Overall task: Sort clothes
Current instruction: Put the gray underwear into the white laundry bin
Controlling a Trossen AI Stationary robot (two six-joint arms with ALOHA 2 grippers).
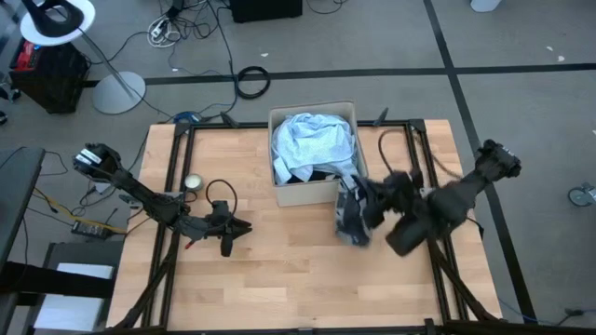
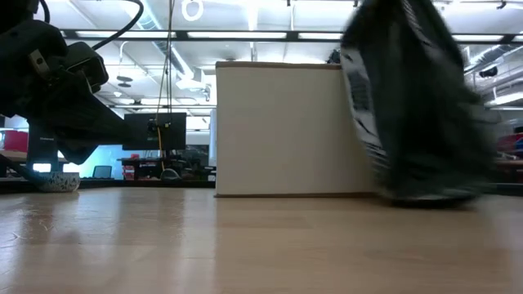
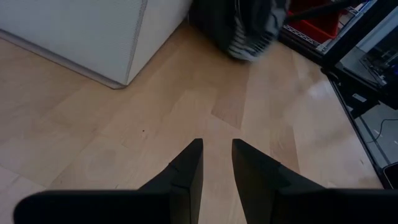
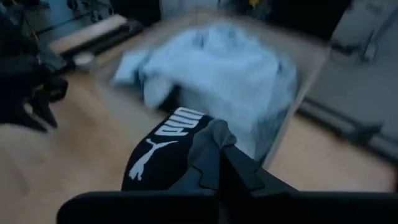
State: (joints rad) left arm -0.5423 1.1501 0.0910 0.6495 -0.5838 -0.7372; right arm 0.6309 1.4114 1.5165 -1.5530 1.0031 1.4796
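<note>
— What sits on the left side of the table?

— The left gripper, low over the bare wood, its fingers a small way apart with nothing between them. A small round object lies near that arm.

— And in the middle?

— The beige cardboard box at the table's far edge. A light blue garment is heaped in it, with a bit of black fabric showing underneath.

— Further right?

— The right gripper, just beside the box's near right corner, is pinched shut on a black garment with white lettering. The cloth hangs from it, its lower end close to the tabletop, beside the box.
</note>
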